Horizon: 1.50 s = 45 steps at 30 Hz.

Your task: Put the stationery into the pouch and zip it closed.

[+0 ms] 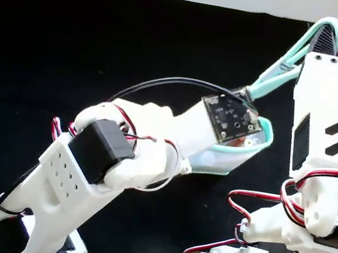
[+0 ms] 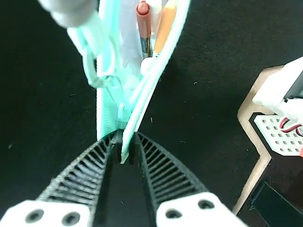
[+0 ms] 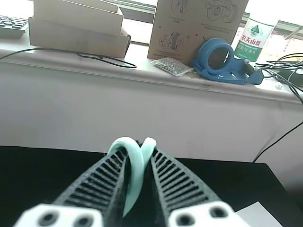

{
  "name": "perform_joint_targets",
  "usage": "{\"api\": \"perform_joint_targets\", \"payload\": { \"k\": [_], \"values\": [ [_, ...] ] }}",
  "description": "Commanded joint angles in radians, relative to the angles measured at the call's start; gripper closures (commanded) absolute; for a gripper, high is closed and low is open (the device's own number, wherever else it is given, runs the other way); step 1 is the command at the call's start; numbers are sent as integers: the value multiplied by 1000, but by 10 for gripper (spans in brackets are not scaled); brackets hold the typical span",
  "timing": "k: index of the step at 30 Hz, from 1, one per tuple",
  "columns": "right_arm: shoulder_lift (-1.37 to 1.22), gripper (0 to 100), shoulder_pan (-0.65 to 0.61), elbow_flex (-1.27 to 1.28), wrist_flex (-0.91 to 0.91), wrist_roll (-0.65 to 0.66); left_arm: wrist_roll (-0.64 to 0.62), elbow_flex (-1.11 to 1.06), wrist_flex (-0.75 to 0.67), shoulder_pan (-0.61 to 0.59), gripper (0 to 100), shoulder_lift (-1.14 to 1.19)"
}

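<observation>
The black desk (image 1: 67, 38) lies open across its far left part, where a hand could pass freely. The left arm (image 1: 119, 151) slants across the middle up to the pouch (image 1: 228, 159), and the strap (image 1: 290, 62) runs from the pouch up to the right hand (image 3: 135, 158), barring the way between them. The right arm (image 1: 331, 128) and its looping wires (image 1: 252, 209) crowd the near right side.

From above, my left arm (image 1: 154, 137) covers most of the pouch (image 1: 228, 161), opening included. In the left wrist view the orange pen (image 2: 165, 28) is cut off at the edge. I can't make out the pale blur (image 2: 66, 12) near the strap (image 2: 90, 42).
</observation>
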<state>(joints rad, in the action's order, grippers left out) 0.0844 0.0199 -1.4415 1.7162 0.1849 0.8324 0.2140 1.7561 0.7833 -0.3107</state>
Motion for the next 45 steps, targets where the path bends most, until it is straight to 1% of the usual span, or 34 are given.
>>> {"api": "perform_joint_targets", "payload": {
  "k": [1,3,7,11,18,22,26,30,40,45],
  "values": [
    [8,992,12,-4,-8,-8,-14,2,15,8,865,4],
    [10,992,10,-4,13,-3,-14,19,15,-7,817,7],
    [19,992,16,-5,48,0,-12,62,15,-61,822,4],
    [22,992,10,-7,48,0,35,157,15,-133,822,4],
    [21,992,10,-5,48,-2,91,280,17,-188,822,12],
    [21,992,10,-5,48,-3,92,312,17,-219,822,12],
    [19,992,10,-5,48,-5,97,309,17,-213,819,16],
    [19,992,10,-5,48,-2,186,328,17,-214,822,56],
    [13,992,10,-4,48,-2,192,332,15,-177,821,162],
    [12,992,10,-4,48,-3,192,328,15,-133,822,174]
  ]
}}
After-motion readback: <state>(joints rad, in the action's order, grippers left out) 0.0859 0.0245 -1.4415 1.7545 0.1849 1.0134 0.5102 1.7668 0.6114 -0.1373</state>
